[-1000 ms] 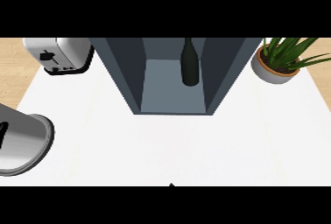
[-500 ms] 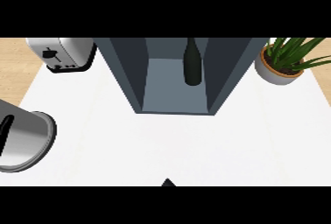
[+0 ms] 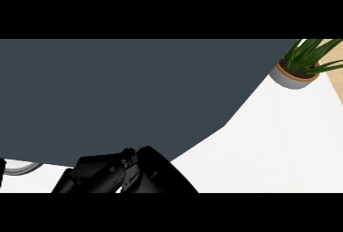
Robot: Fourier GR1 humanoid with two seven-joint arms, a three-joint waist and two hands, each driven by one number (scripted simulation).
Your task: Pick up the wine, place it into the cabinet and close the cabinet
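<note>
Head view is filled mostly by one big dark grey shape (image 3: 120, 95). It is flat and plain, and it is spread over the whole left side and the middle. It is set right above the black hand, and its slanted lower edge is met just over the top of that hand. This shape is part of the cabinet.

The wine is not seen. If it is near, it is hidden behind the dark grey shape, up and away from the hand, and its place cannot be told.

Next in size is the white counter (image 3: 281, 145). It is seen to the right of the hand and up past it, as far as the right edge.

The black hand (image 3: 107, 174) is seen at the lower edge, a little left of the middle. Only a dark lump with some blocky parts is shown. It cannot be told which hand it is, or if it is open, closed or wrapped round something. Nothing is seen to be held.

A green plant (image 3: 309, 52) is seen far up and to the right of the hand, well apart from it. It is kept in a round pale pot (image 3: 292, 80), which is stood on the counter.

A thin strip of wood colour (image 3: 337, 77) is shown at the right edge, just beside the pot.

A small silver curve (image 3: 19, 167) is seen to the left of the hand, under the dark shape.
</note>
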